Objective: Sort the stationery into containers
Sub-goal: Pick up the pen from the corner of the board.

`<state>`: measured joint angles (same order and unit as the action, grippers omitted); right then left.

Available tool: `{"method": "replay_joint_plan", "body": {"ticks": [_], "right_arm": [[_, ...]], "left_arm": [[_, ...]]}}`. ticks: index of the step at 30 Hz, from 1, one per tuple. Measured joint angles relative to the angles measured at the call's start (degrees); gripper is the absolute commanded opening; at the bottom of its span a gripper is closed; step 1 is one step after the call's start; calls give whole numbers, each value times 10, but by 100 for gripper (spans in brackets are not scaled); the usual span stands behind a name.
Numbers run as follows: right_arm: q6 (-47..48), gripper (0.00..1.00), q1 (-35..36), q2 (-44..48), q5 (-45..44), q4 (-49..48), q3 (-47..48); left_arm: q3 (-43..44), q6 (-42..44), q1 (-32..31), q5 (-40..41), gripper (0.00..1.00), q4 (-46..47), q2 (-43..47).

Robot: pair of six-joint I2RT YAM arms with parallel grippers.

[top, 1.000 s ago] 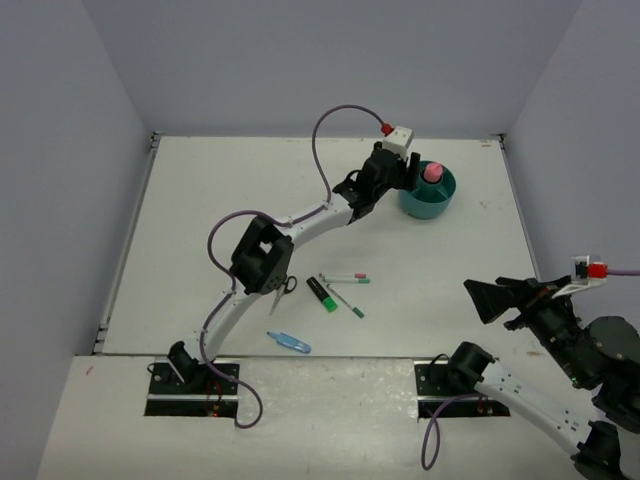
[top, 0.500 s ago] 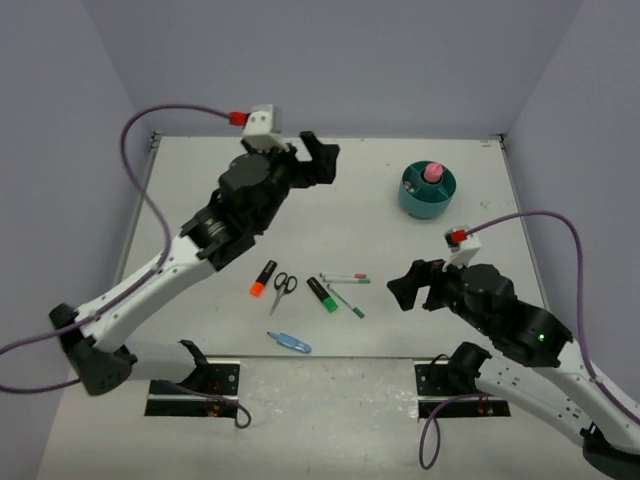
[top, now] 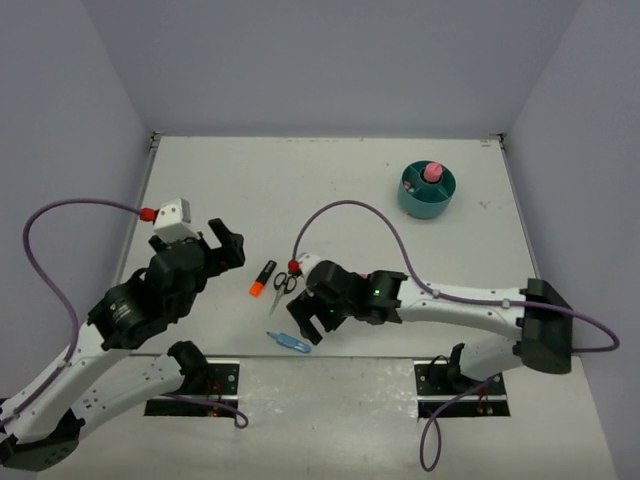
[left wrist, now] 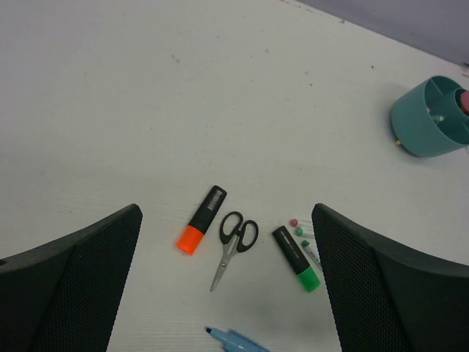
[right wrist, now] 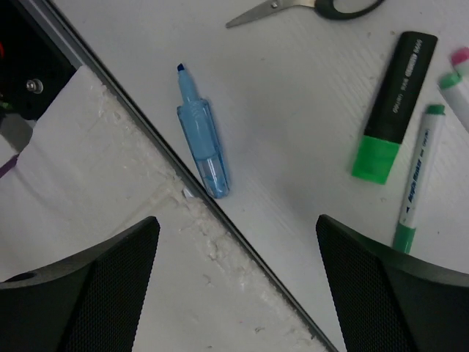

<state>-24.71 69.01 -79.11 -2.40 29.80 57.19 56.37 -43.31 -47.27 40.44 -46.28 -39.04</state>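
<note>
Overhead, the teal organizer (top: pixel 413 203) stands near the far right corner of the table with the pink-capped glue stick (top: pixel 432 172) upright inside it; the loose pieces lie toward the middle of the near edge, the orange highlighter (top: pixel 264 278) just beside the scissors (top: pixel 284 284) and a small blue item (top: pixel 289 342) closest to that edge; the left gripper (top: pixel 222 248) hangs released and empty near the left edge, while the right gripper (top: pixel 303 322) hovers, spread and empty, above the blue item. From the left wrist, both fingers frame the cluster from well above, and the green highlighter (left wrist: pixel 297 258) shows right of the scissors, apart from them. From the right wrist, the blue item lies just beside the table's near lip, and a green-tipped pen (right wrist: pixel 419 176) rests alongside the green highlighter. Judging by looks, everything is light, stiff plastic except the scissors' metal blades; the blue barrel seems smooth and likely to skid, so pinching across its middle suits best, minding the lip; the flat scissors look hardest to lift, best taken at the handle loops.
</note>
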Motion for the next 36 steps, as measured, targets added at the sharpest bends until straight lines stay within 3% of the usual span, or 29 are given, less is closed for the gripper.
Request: {"method": "replay_joint_plan", "body": {"ticks": [6,14,26,28,36], "right_arm": [[22,78,61,-174,-19,-10,109],[31,62,76,-277,-43,4,155],[24,34,84,-318,-65,16,162],[21,26,85,-318,-70,16,162],[-2,9,86,-266,-110,9,98]], "left_arm": [[-46,12,0,14,100,-11,132],[-66,24,0,13,100,-8,201],[-72,26,0,2,100,4,175],[-73,27,0,0,100,4,171],[-75,30,0,-14,100,12,163]]}}
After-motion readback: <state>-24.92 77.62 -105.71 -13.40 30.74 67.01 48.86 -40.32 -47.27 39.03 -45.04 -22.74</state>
